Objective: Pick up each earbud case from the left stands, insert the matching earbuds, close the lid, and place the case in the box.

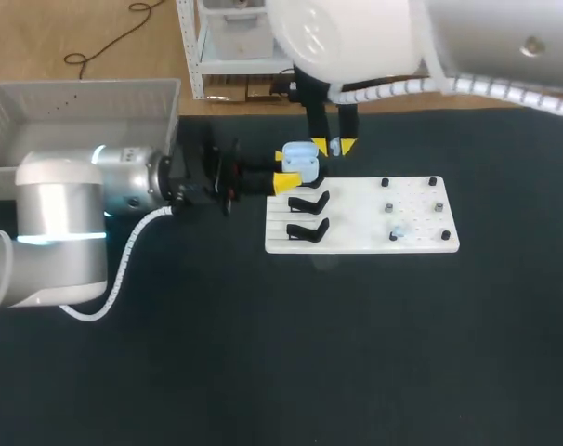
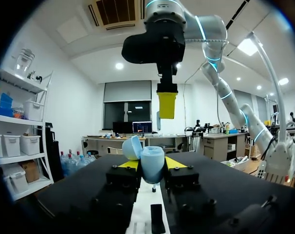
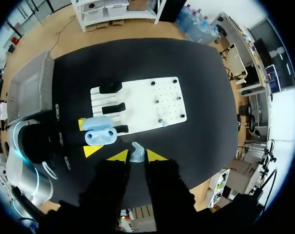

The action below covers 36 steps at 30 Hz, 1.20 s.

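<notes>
Left gripper (image 1: 287,169) clamped on open light-blue earbud case (image 1: 301,160), a yellow tip pressing each side. Lid (image 2: 132,147) flipped up, at 10 o'clock of the case body in left wrist view. Case at the 11 o'clock corner of the white board (image 1: 374,243); cannot tell whether it rests on a stand or is held clear. Two sockets showing on the case's top face in right wrist view.

Right gripper (image 1: 334,146) pointing down from 12 o'clock, tips pinching a small pale earbud (image 3: 137,152). Earbud just beside the case at its 2 o'clock in head view, not yet in it.

Two black stands (image 1: 309,201) on the board's 9 o'clock side, one at 6 o'clock of the other, both at 6 o'clock of the case. Black pegs (image 1: 432,182) dotted over the board's 3 o'clock half. Second small bluish earbud (image 1: 398,229) among the pegs toward 5 o'clock.

Grey box (image 1: 77,102) at 10 o'clock on the dark table (image 1: 263,372), well apart from the board, behind the left arm.
</notes>
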Motion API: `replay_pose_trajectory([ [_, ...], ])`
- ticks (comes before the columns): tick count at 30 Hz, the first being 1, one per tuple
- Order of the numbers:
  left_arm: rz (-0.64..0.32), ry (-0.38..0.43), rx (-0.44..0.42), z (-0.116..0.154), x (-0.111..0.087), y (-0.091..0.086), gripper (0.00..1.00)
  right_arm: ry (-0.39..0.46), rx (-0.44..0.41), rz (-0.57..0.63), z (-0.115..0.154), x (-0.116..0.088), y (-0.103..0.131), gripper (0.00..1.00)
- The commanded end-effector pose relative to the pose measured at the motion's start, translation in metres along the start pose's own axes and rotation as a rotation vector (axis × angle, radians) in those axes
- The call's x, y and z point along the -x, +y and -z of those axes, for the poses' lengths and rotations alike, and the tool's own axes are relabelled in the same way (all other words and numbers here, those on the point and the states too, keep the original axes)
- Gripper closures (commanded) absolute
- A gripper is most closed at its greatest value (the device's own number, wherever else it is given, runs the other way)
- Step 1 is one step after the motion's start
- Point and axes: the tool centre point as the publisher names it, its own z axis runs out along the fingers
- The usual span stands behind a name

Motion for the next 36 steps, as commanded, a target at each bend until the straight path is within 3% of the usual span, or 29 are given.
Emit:
replay_pose_trajectory([
  [1, -0.004, -0.003, 0.002, -0.003, -0.004, 0.001, 1.00, 0.040, -0.022, -0.024, -0.004, 0.006, 0.013, 1.00],
  [23, -0.025, 0.003, 0.018, -0.004, -0.005, 0.004, 1.00, 0.060, 0.005, -0.056, -0.006, 0.001, 0.017, 1.00],
  [36, -0.051, 0.007, 0.007, -0.007, -0.006, 0.004, 1.00, 0.124, 0.022, -0.223, -0.006, 0.003, 0.028, 1.00],
])
